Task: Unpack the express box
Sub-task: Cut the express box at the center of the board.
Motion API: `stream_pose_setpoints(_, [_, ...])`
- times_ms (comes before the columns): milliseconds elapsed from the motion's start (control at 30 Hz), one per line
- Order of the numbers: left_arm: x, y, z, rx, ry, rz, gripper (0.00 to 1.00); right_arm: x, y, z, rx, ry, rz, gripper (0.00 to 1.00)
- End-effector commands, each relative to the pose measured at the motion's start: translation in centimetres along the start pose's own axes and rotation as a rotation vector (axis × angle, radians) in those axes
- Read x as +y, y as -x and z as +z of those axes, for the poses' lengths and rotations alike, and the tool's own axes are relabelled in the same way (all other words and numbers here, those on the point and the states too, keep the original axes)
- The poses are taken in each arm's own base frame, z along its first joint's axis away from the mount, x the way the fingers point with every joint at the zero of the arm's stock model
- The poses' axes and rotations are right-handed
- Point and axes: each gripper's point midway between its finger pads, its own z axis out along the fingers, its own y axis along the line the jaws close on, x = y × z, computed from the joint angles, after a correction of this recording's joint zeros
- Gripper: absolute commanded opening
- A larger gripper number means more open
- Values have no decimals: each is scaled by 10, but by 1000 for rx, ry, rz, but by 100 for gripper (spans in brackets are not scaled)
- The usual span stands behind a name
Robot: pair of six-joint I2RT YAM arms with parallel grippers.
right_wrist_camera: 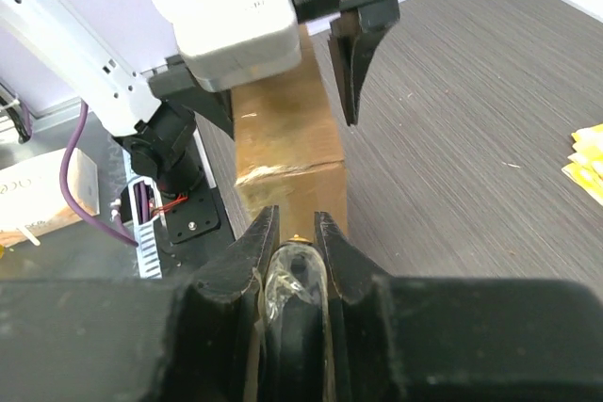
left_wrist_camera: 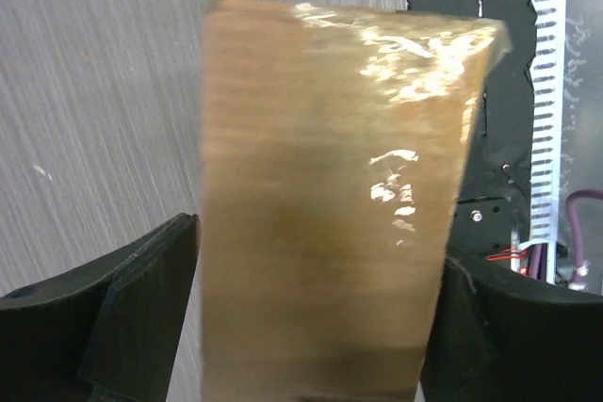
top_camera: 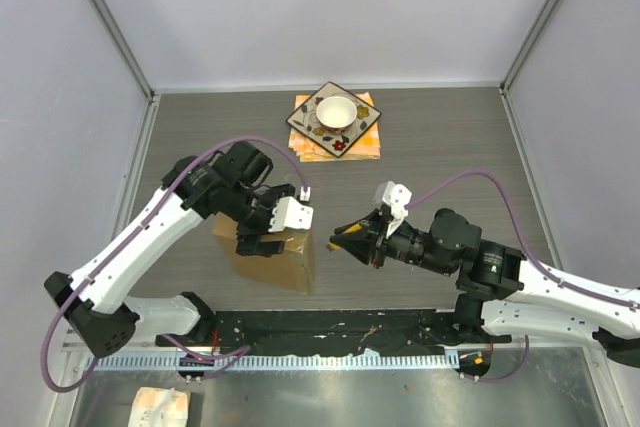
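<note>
The express box point(top_camera: 275, 259) is a plain brown cardboard box with shiny tape, standing on edge near the left arm's base. My left gripper point(top_camera: 265, 232) reaches down over it. In the left wrist view the box point(left_wrist_camera: 330, 185) fills the gap and both black fingers point(left_wrist_camera: 151, 308) are open around it. My right gripper point(top_camera: 355, 239) hovers just right of the box and points at it. It is shut on a small tool point(right_wrist_camera: 297, 270) with a yellow body and a brass tip. That tip sits close to the box's taped end point(right_wrist_camera: 292, 176).
An orange-patterned square plate point(top_camera: 312, 125) with a white bowl point(top_camera: 336, 112) rests on orange sheets at the back centre. A black base strip point(top_camera: 330, 332) runs along the near edge. A small carton point(right_wrist_camera: 38, 195) lies beyond that edge on the left.
</note>
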Motion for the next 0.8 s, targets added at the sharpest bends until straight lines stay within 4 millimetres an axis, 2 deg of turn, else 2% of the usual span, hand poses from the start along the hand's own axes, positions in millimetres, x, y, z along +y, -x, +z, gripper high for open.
stream_pose_setpoints(0, [-21,1,1,28,-148,4,79,2,34,-13,-161,-1,59,1])
stream_pose_setpoints(133, [-31,7,3,29,-167,-58,64,-6,51,-27,-268,-41,137,1])
stream_pose_setpoints(167, [-32,11,5,15,-141,-54,54,-7,53,-30,-286,-50,163,1])
stream_pose_setpoints(200, [-36,6,11,12,-119,-69,51,-7,58,-34,-315,-49,180,1])
stream_pose_setpoints(233, [-24,13,5,-47,8,-13,49,-8,59,-35,-338,-53,222,1])
stream_pose_setpoints(267, [-25,19,3,-79,80,-18,42,-10,59,-36,-352,-59,235,1])
stream_pose_setpoints(300, [-20,10,10,-75,145,-12,39,-10,63,-38,-373,-55,246,1])
stream_pose_setpoints(333, [-7,20,-6,-139,287,38,36,-13,59,-37,-374,-69,256,1])
stream_pose_setpoints(367, [-5,15,-3,-135,325,4,33,-14,58,-37,-378,-77,263,1])
stream_pose_setpoints(400, [6,19,-8,-162,402,-12,31,-15,59,-35,-382,-81,262,1])
stream_pose_setpoints(433, [13,13,-17,-152,475,-34,29,-18,57,-32,-379,-97,265,1])
stream_pose_setpoints(500, [18,10,-17,-178,531,-39,27,-16,67,-30,-426,-85,286,1])
stream_pose_setpoints(567, [14,4,-13,-209,563,-36,25,-18,62,-21,-432,-95,320,1])
stream_pose_setpoints(600, [22,4,-15,-214,619,-49,24,-18,65,-18,-456,-91,330,1])
stream_pose_setpoints(633, [22,1,-10,-201,621,-48,24,-18,61,-12,-450,-90,335,1])
stream_pose_setpoints(667, [24,-9,-3,-160,637,-69,24,-18,59,-9,-450,-89,341,1])
stream_pose_setpoints(700, [27,-9,0,-165,650,-80,25,-16,66,-9,-490,-72,360,1])
stream_pose_setpoints(767, [23,-17,9,-159,650,-73,25,-16,58,-3,-489,-73,368,1])
